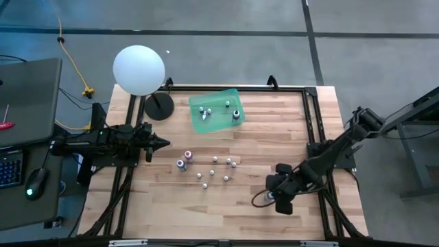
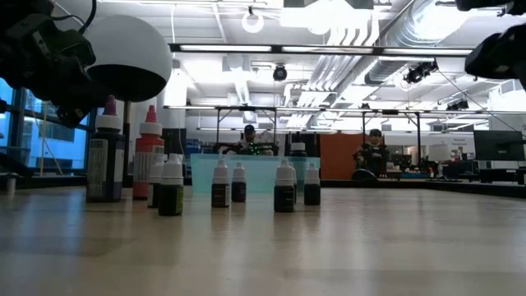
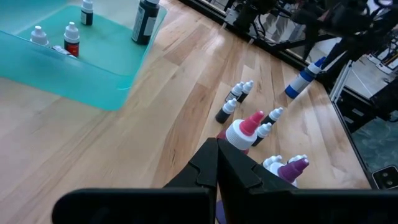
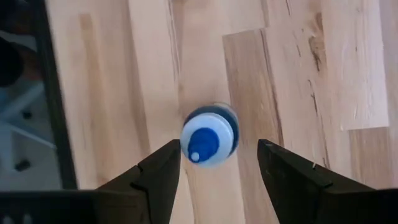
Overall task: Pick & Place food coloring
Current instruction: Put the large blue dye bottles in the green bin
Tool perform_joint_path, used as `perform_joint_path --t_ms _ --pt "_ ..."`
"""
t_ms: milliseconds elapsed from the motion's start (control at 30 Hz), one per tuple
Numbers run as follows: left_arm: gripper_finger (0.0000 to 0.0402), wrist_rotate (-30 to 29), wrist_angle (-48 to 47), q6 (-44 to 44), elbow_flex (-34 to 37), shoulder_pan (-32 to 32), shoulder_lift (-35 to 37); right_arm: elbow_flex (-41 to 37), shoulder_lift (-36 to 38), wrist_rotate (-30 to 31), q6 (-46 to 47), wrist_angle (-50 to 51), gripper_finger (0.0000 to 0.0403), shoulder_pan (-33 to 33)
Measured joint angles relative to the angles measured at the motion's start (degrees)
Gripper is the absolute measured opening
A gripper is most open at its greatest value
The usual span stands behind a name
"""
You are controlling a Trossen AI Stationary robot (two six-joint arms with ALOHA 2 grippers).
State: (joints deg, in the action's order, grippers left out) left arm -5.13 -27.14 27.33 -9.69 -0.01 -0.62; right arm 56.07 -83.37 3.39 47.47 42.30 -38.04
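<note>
Down by the near right part of the wooden table point(image 1: 274, 123), well away from the green tray point(image 1: 214, 104), the right gripper point(image 4: 219, 163) hangs over a blue bottle point(image 4: 209, 134) with a blue and white cap, its two dark fingers point(image 4: 160, 169) spread wide, one on either side of the bottle and neither touching it. From the left wrist camera that same bottle point(image 3: 305, 76) stands upright and alone on the wood, apart from the rest. The green tray sits toward the far edge of the table and holds several food coloring bottles: a larger dark one point(image 3: 145, 21) at its corner, a red-labelled small one point(image 3: 72, 40), and a whitish-capped one point(image 3: 39, 36) beside it. Between the tray and the near edge, roughly mid-table, a loose cluster of tiny bottles point(image 1: 216, 170) with whitish caps stands on the bare wood, most of them upright. Just on the left-arm side of that cluster are two slightly larger bottles, one with a pink-red tip point(image 3: 244, 129) and one with a purple tip point(image 3: 292, 169). The left gripper point(image 1: 162, 143) waits off the tray's near left side, pointing toward the cluster, its fingers pressed together into a point. A big white globe point(image 1: 139, 69) on a dark round base stands beyond the tray's left end. People sit at desks in the room behind the table.
</note>
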Motion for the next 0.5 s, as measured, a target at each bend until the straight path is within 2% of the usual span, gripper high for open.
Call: perform_joint_path --t_ms 333,500 --pt "0.0000 0.00 0.00 0.00 0.00 -0.01 0.01 0.02 -2.80 0.67 -1.18 -3.79 0.0205 0.00" --pt "0.0000 0.00 -0.01 0.00 0.00 -0.01 0.02 0.02 -2.80 0.61 -1.04 -4.04 0.0183 0.00"
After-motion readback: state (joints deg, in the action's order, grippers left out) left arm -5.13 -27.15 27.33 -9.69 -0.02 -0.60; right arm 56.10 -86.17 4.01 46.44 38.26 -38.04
